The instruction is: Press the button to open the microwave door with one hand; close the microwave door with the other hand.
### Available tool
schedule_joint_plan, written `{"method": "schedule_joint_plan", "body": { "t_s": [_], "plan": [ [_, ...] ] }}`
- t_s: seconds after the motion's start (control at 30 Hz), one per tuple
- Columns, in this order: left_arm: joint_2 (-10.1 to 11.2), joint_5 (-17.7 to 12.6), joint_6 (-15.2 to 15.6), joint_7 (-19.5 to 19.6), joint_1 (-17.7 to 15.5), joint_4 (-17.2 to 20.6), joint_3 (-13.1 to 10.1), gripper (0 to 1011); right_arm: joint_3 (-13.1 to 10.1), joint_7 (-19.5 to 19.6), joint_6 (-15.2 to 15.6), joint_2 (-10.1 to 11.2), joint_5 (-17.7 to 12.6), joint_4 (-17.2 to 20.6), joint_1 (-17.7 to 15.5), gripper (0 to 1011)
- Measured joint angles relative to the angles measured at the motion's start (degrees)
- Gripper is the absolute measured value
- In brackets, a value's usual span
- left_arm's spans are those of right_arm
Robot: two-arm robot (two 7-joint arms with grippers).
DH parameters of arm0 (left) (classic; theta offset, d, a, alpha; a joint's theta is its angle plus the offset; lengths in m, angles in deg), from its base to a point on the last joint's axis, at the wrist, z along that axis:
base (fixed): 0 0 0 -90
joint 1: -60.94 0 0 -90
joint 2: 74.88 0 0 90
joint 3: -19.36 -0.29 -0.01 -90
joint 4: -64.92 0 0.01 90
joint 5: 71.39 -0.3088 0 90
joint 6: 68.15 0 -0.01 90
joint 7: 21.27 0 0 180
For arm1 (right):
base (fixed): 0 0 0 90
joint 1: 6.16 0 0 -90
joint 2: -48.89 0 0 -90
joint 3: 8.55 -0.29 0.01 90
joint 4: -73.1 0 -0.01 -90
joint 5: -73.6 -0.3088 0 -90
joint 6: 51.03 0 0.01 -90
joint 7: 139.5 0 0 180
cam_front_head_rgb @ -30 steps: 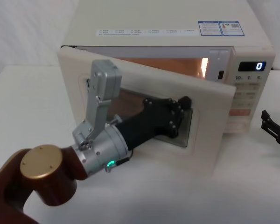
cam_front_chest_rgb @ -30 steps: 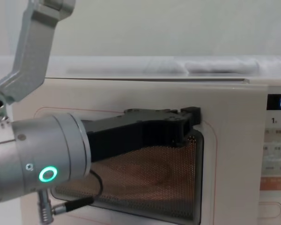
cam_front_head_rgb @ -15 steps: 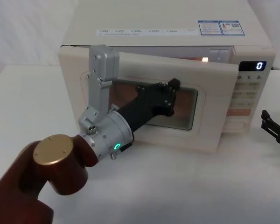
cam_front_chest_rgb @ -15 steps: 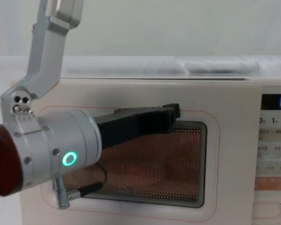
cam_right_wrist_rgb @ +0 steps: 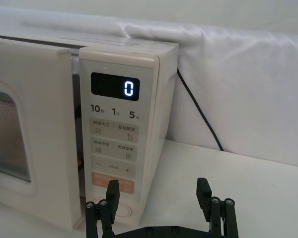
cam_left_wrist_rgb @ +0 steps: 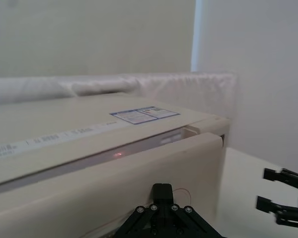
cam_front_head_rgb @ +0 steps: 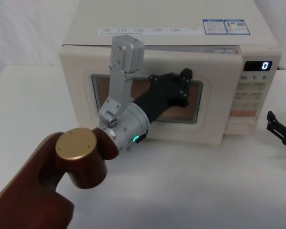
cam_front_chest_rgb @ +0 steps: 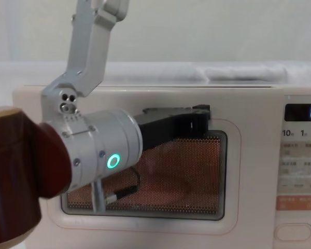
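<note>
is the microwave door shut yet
Not quite: the microwave door is nearly closed, a thin gap at its top edge. The left gripper presses its window.

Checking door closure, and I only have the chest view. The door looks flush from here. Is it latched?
Observer: Not fully. In the right wrist view the microwave door stands forward of the control panel, with a dark gap between them.
Operator: Top edge?
Observer: The left wrist view shows a slit between the door top and the microwave body, with light glowing in it, just beyond the left hand.
Operator: Where's the right hand?
Observer: In the head view the right hand sits right of the microwave, low over the table, open and touching nothing.
</note>
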Motion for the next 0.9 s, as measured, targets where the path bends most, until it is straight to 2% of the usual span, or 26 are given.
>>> {"method": "schedule_joint_plan", "body": {
  "t_s": [0.27,0.5,0.9],
  "plan": [
    [-0.97,-4.53,0.65,-1.92,-1.05,-0.23,-0.16,0,0.0,0.0,0.0,0.0,0.0,0.0,0.0,1002],
    [-1.69,-5.95,0.87,-1.91,-1.38,-0.54,0.38,0,0.0,0.0,0.0,0.0,0.0,0.0,0.0,1002],
    [-4.09,-7.8,1.07,-1.97,-1.7,-1.99,1.73,0,-0.01,0.0,0.0,0.0,0.0,0.0,0.0,1002]
  ]
}}
